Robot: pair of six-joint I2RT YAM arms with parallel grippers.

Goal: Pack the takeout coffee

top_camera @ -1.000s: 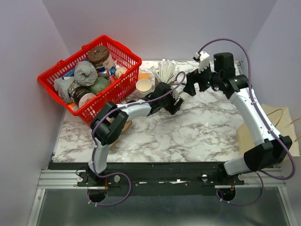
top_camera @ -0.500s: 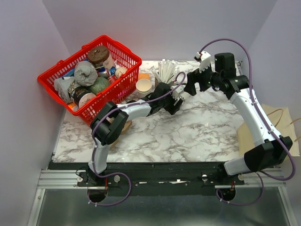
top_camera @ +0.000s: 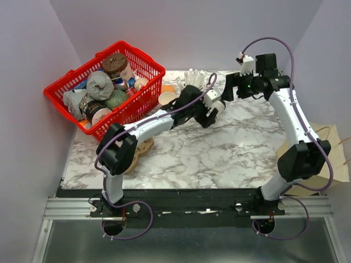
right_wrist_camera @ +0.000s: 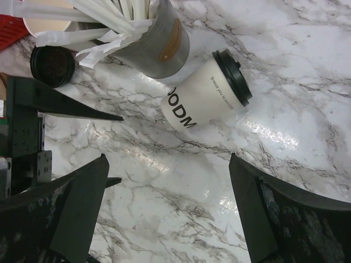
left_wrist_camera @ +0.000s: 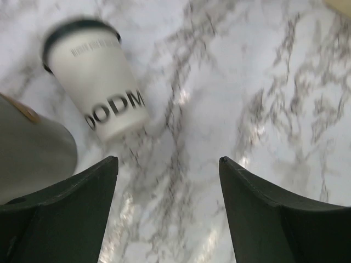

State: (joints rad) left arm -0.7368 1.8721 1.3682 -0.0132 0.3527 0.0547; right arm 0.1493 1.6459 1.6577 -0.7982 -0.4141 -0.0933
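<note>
Both of your hands are open and empty above the tipped takeout coffee [right_wrist_camera: 203,98].
Your left hand [left_wrist_camera: 167,164] has its fingers spread wide with nothing between them, and your right hand [right_wrist_camera: 168,161] stands just as wide and bare. The takeout coffee lies on its side on the marble tabletop [right_wrist_camera: 285,49] near the far edge. Its base is just beside the grey cup of white sticks [right_wrist_camera: 159,46] and its black lid points away from it. A loose black lid [right_wrist_camera: 52,66] lies on the grey cup's other side. The red basket [top_camera: 143,59] sits at the far left corner.
</note>
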